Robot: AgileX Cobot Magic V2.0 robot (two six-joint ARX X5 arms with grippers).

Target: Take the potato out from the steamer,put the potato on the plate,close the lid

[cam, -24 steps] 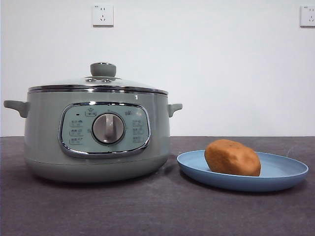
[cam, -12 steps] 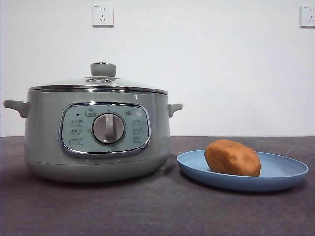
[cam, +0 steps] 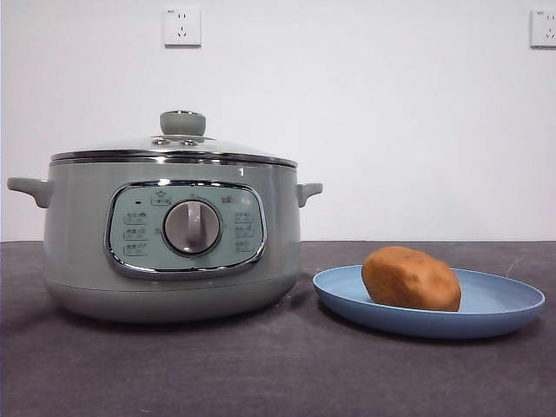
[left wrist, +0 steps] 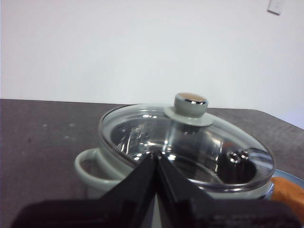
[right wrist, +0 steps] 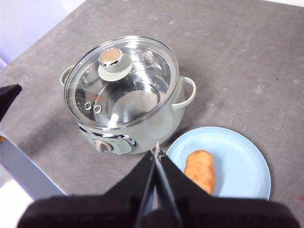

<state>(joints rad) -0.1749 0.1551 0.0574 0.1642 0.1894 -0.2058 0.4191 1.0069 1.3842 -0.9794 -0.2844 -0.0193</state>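
The sage-green steamer (cam: 78, 252) stands on the dark table with the glass lid (cam: 174, 146) resting on its rim. The orange-brown potato (cam: 410, 278) lies on the light-blue plate (cam: 508, 304) just right of the steamer. Neither gripper shows in the front view. My left gripper (left wrist: 156, 155) is shut and empty, held back from the steamer and a little above its near side, facing the lid (left wrist: 142, 135) and its knob (left wrist: 190, 103). My right gripper (right wrist: 156, 153) is shut and empty, high above the table, held back in front and pointing forward and down toward the gap between the steamer (right wrist: 164, 124) and the plate (right wrist: 240, 159) with the potato (right wrist: 200, 170).
Two wall sockets (cam: 182, 26) are on the white wall behind. The dark table (cam: 278, 373) stretches in front of the steamer and plate. A black arm part (right wrist: 7, 97) shows at the edge of the right wrist view, apart from the steamer.
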